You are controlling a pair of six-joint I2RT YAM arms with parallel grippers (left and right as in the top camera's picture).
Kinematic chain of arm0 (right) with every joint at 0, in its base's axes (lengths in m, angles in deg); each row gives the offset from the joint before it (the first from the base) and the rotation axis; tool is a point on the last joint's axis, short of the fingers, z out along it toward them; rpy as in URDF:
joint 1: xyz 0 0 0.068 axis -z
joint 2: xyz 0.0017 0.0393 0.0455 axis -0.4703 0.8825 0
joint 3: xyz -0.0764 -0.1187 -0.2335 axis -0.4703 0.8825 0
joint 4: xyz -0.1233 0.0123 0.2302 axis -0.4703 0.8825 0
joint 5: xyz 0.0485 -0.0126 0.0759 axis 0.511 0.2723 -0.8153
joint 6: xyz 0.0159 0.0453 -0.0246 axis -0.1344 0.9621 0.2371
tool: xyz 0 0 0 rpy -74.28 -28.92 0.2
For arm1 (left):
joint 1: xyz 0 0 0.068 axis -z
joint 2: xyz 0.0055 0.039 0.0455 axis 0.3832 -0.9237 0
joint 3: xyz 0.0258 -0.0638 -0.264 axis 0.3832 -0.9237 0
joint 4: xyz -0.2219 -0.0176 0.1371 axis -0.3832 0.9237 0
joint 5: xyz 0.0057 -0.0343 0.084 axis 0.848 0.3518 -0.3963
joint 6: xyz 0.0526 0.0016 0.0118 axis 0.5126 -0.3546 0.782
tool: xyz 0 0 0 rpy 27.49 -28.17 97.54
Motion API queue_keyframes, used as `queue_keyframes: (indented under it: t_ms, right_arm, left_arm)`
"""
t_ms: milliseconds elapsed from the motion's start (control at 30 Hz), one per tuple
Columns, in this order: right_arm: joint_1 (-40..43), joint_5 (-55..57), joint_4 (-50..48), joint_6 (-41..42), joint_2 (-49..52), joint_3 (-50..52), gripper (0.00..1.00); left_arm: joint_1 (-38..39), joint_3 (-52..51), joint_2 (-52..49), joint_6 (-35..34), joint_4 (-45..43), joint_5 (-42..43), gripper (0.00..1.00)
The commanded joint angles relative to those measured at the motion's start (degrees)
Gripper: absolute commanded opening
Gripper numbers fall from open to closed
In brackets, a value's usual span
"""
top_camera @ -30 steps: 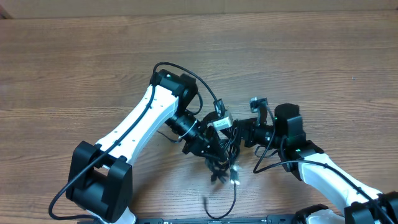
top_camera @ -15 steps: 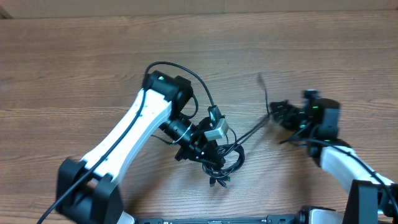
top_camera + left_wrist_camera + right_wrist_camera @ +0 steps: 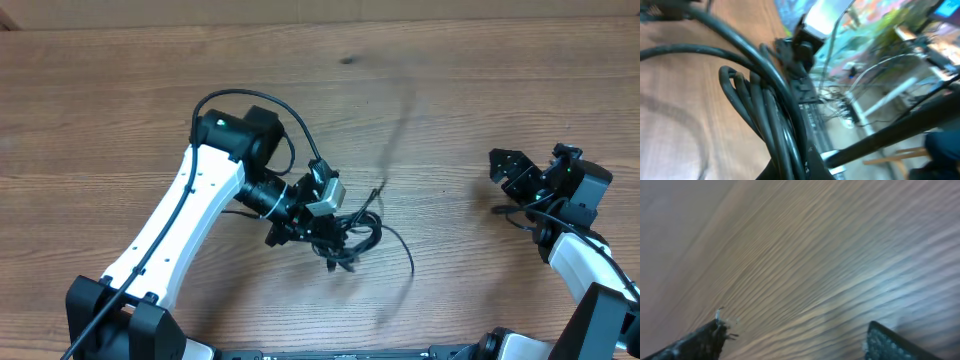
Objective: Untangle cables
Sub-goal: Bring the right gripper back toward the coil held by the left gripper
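**A:** The cable tangle [image 3: 350, 232] hung above the counter [image 3: 120, 100], near the middle. It was a tight black knot of loops, bunched right at the left end effector [image 3: 318, 228].

**B:** And that one was clamped shut. From its wrist camera the cords ran thick across the lens, so I judged it was gripping the bundle.

**A:** One loose strand [image 3: 405, 255] curled out of the knot toward the right arm's side, hanging above the wood. A faint blurred streak [image 3: 398, 120] also ran up and away across the counter. It was probably a cord in motion, but too smeared to be sure.

**B:** The right end effector [image 3: 508, 170] was out at its own edge, well apart from the knot. Its jaws were spread with nothing between them, and its camera showed only bare wood grain.

**A:** So the left arm was the nearer one, already on the tangle. For the right, the work lay straight across toward the left arm.

**B:** And that curling strand was the closest piece to reach for, its length running roughly toward the right arm.
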Motion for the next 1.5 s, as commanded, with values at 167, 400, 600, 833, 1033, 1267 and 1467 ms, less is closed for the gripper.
queue_keyframes:
  t_ms: [167, 400, 600, 833, 1033, 1267, 1467]
  right_arm:
    - [-0.24, -30.91, -4.17, -0.26, 0.33, -1.2, 0.98]
    - [-2.56, -41.92, -4.48, -0.26, 0.33, -1.2, 0.99]
    - [-8.2, -44.52, -4.72, -1.11, 0.33, -1.2, 1.0]
    - [-18.36, -44.24, -4.92, -1.38, 0.33, -1.2, 1.0]
    - [-23.43, -31.23, -3.21, 24.3, 0.35, -1.18, 1.0]
    - [-31.1, -17.64, -6.14, 54.84, 0.39, -1.07, 1.0]
    - [-38.97, -6.75, -17.2, 63.69, 0.5, -1.09, 1.0]
  left_arm:
    - [-0.26, 0.87, -1.07, -5.64, -9.07, -0.9, 0.04]
    - [-0.31, 0.87, -1.16, -18.18, -16.15, -6.91, 0.04]
    - [-0.31, 0.87, -1.16, -26.01, -18.25, -12.37, 0.04]
    - [-0.31, 0.87, -1.16, -50.03, -21.57, -43.25, 0.04]
    - [-0.31, 0.87, -1.16, -51.67, -22.67, -49.11, 0.04]
    - [-0.28, 0.87, -1.16, -46.86, -24.52, -45.88, 0.04]
    - [-0.28, 0.87, -1.16, -38.03, -23.26, -40.11, 0.04]
